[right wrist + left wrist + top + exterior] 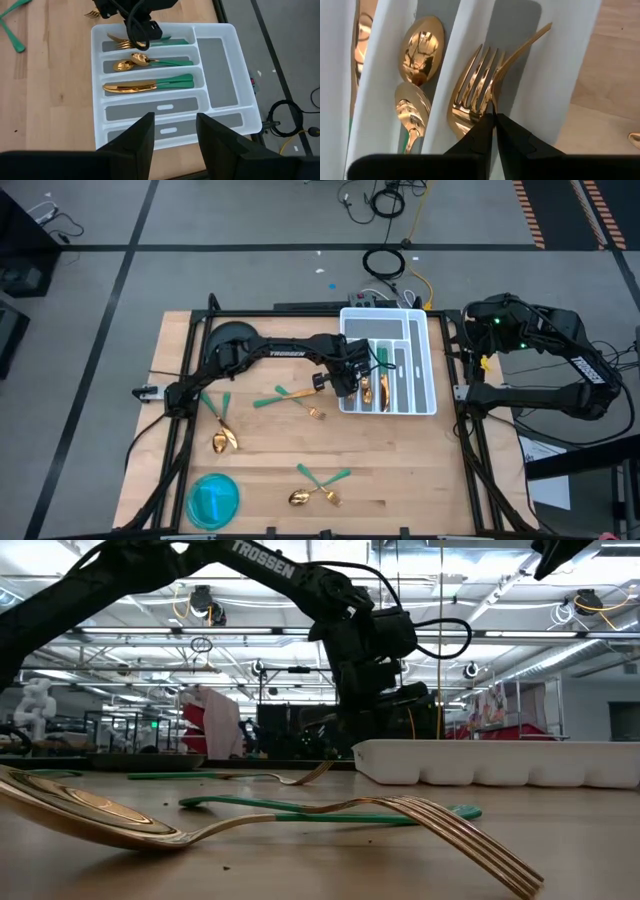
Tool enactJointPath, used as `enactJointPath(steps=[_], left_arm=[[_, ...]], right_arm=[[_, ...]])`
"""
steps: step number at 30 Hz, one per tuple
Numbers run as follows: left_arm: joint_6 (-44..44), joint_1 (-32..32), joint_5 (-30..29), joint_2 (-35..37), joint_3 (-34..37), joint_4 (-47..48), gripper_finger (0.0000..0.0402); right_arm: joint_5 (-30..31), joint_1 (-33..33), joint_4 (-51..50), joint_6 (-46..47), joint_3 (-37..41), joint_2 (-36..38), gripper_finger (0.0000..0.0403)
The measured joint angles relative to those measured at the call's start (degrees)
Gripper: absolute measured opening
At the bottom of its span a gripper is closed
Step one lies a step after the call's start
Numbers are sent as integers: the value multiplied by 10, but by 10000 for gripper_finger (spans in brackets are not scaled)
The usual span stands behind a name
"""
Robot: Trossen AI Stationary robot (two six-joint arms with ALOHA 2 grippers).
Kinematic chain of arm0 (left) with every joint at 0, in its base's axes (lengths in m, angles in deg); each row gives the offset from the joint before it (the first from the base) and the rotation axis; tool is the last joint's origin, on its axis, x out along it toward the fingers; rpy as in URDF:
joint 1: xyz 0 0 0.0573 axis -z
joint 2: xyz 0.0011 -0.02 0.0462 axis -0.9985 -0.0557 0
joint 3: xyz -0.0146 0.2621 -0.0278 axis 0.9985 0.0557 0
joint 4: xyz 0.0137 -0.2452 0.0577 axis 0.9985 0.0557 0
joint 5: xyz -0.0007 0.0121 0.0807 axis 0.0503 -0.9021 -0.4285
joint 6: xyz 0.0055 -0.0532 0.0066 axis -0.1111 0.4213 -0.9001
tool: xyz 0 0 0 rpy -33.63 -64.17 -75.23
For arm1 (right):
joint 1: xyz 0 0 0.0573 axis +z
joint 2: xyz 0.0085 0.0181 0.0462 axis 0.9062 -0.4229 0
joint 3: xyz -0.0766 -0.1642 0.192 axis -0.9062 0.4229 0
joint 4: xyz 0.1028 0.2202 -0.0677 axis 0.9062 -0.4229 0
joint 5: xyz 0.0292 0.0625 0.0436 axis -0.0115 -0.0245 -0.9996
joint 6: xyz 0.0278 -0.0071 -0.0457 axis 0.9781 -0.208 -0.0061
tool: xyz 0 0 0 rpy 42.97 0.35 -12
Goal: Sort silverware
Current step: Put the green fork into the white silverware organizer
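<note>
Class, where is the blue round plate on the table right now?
In the high view, the blue plate sits at the table's near-left corner, just below a gold spoon.

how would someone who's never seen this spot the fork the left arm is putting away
Find the white compartmented tray at the table's far right. The left gripper hangs over its outermost slot, where the forks lie. Neighbouring slots hold spoons and knives.

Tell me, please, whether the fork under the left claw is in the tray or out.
In: the fork lies in the tray's outermost slot, beside the spoons.
</note>
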State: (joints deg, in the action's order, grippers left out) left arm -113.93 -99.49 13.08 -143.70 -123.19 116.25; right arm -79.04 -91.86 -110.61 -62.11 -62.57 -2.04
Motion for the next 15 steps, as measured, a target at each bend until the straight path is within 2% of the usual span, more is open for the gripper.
enactJointPath(steps=[11,15], left_arm=[[81,4,-37,6,-24,24,40],[84,4,-64,5,-42,35,40]], right_arm=[[0,0,-1,0,0,0,137],[0,0,-2,7,0,0,137]])
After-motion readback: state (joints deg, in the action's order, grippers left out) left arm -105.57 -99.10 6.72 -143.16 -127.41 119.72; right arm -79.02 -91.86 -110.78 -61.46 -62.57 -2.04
